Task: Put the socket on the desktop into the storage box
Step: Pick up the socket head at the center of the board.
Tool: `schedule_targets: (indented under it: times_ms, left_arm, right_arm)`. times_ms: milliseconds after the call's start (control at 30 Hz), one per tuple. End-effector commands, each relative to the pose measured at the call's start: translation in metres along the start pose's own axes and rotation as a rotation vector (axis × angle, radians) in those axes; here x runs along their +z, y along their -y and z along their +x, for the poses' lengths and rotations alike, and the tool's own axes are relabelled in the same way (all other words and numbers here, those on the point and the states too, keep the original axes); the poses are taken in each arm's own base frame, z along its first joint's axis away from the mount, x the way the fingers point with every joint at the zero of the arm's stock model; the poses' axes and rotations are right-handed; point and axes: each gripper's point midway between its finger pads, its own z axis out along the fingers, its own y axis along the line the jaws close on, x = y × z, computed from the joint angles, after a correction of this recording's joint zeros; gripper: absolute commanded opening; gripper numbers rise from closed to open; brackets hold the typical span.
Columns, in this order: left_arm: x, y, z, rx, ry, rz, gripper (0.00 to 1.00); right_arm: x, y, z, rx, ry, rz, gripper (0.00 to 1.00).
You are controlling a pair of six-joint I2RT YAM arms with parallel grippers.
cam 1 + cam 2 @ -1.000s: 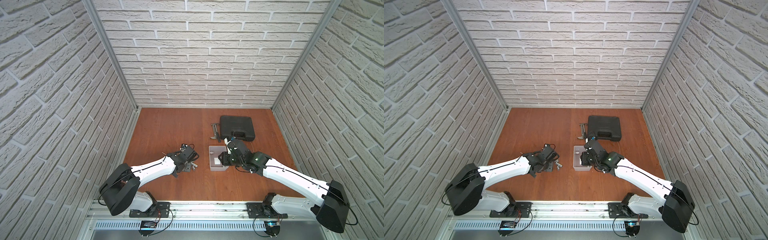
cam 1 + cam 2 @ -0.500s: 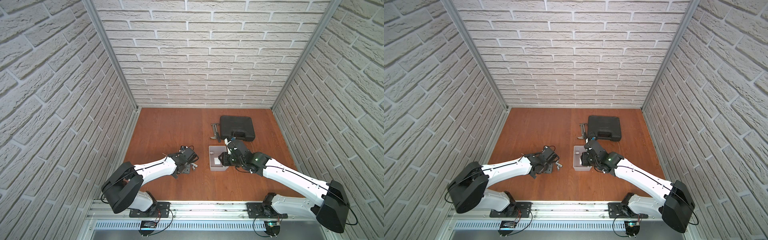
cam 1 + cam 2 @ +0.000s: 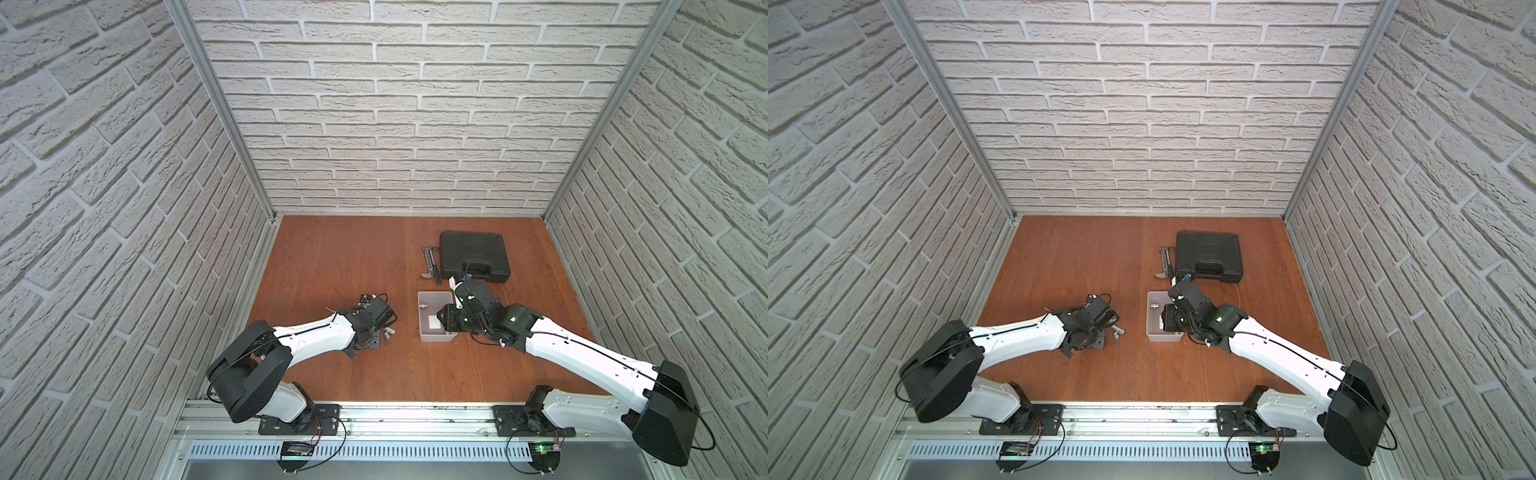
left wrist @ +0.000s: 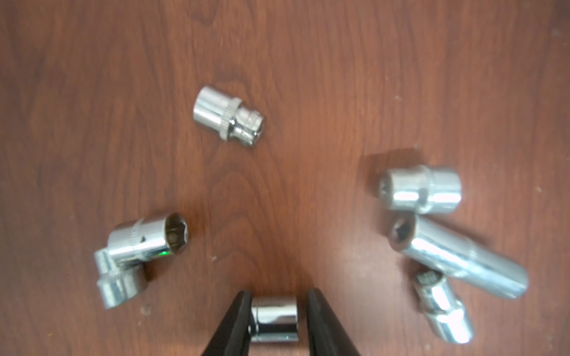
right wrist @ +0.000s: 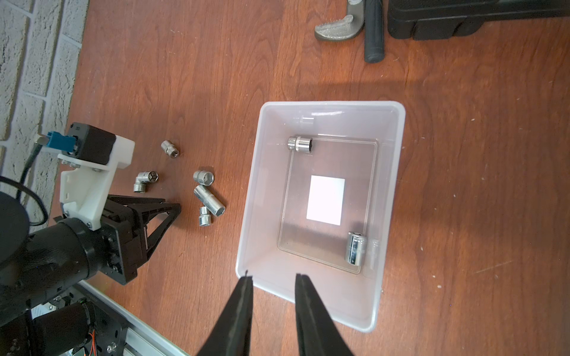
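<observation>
A: Socket [image 4: 274, 317] lying on the desktop [image 4: 277, 46], between left gripper [image 4: 277, 294] jaws. Clamped?
B: Cannot tell. Looks like a sliver of gap on one side, blurry. Centre on the barrel, squeeze firm, lift straight, clear of loose sockets [image 4: 229, 115] nearby.
A: Then?
B: Carry over storage box [image 5: 398, 185], release low. Right gripper [image 5: 273, 277] empty, jaws apart, over the box rim. Mind a clash.

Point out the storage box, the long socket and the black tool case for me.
storage box [image 5: 267, 191], right wrist view, on its side wall
long socket [image 4: 456, 259], left wrist view, middle of its barrel
black tool case [image 3: 471, 249], in a top view, middle of its lid
</observation>
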Motion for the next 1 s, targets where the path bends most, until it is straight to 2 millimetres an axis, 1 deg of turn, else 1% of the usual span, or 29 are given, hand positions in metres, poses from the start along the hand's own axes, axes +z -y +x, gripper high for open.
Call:
schedule_targets:
  times_ms: [0, 100, 300, 400, 500, 533, 600, 700, 833, 900, 967]
  left_arm:
    - [0.001, -0.002, 0.002, -0.016, 0.001, 0.002, 0.31]
    - [-0.001, -0.002, 0.001, -0.023, 0.006, 0.008, 0.29]
    - [-0.006, 0.000, -0.003, -0.028, 0.022, 0.023, 0.19]
    - [-0.011, 0.000, -0.007, -0.035, 0.041, 0.035, 0.12]
    - [-0.018, 0.004, -0.011, -0.045, 0.066, 0.066, 0.02]
    - [-0.021, 0.006, -0.014, -0.045, 0.080, 0.084, 0.00]
    - [-0.028, 0.012, -0.019, -0.051, 0.112, 0.137, 0.00]
    - [-0.044, 0.028, -0.027, -0.059, 0.175, 0.276, 0.00]
    - [-0.073, 0.045, -0.040, -0.122, 0.256, 0.508, 0.00]
    - [-0.089, 0.050, -0.049, -0.160, 0.305, 0.628, 0.00]
    - [-0.112, 0.055, -0.057, -0.178, 0.369, 0.761, 0.00]
  right_arm:
    - [0.005, 0.002, -0.002, 0.005, 0.021, 0.003, 0.29]
    - [0.005, 0.001, -0.003, 0.004, 0.019, 0.000, 0.28]
    - [0.004, -0.002, -0.004, 0.006, 0.021, -0.009, 0.27]
    - [0.003, -0.003, -0.005, 0.007, 0.022, -0.012, 0.27]
    - [0.003, -0.005, -0.006, 0.009, 0.022, -0.020, 0.27]
    - [0.003, -0.006, -0.005, 0.010, 0.020, -0.026, 0.27]
    - [0.004, -0.007, -0.006, 0.014, 0.019, -0.034, 0.27]
    - [0.004, -0.011, -0.006, 0.015, 0.017, -0.045, 0.27]
    - [0.006, -0.013, -0.006, 0.016, 0.012, -0.052, 0.26]
    - [0.006, -0.013, -0.007, 0.017, 0.014, -0.053, 0.26]
    - [0.005, -0.013, -0.007, 0.017, 0.015, -0.053, 0.26]
